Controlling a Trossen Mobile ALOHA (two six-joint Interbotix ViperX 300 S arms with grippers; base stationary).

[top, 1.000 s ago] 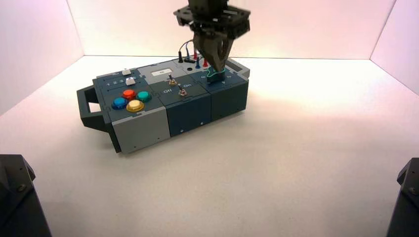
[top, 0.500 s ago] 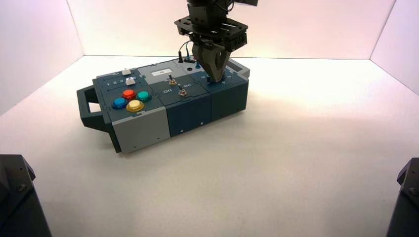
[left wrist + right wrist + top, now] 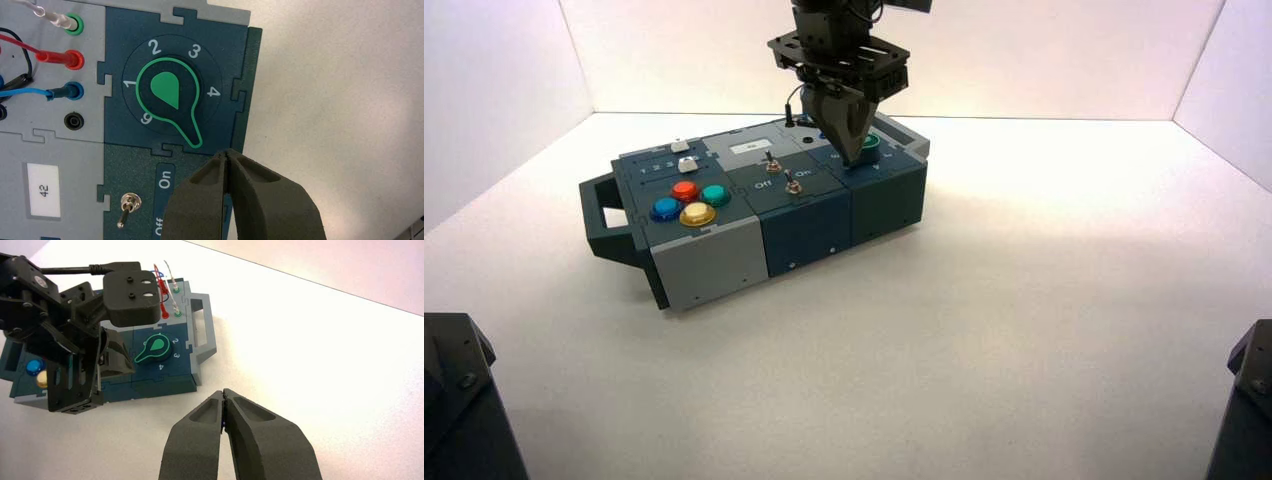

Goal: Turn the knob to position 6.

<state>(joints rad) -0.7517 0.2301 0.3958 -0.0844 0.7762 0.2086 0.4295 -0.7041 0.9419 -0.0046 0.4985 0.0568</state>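
On the white table [image 3: 1024,330] between pale walls, your box [image 3: 724,262] sat with the knob [image 3: 169,96] at its far right corner, pointer lobe falling between the printed 4 and 6. Your left gripper [image 3: 227,159] hung clenched and empty just beside the lobe's tip, roughly five o'clock from the knob's hub on the numbered dial. Your right gripper [image 3: 223,396] was pressed closed too, holding nothing, well apart from the box.

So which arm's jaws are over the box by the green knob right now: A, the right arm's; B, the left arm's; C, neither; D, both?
B: the left gripper hangs shut just off the knob, not gripping it, while the right gripper sits away from the box.
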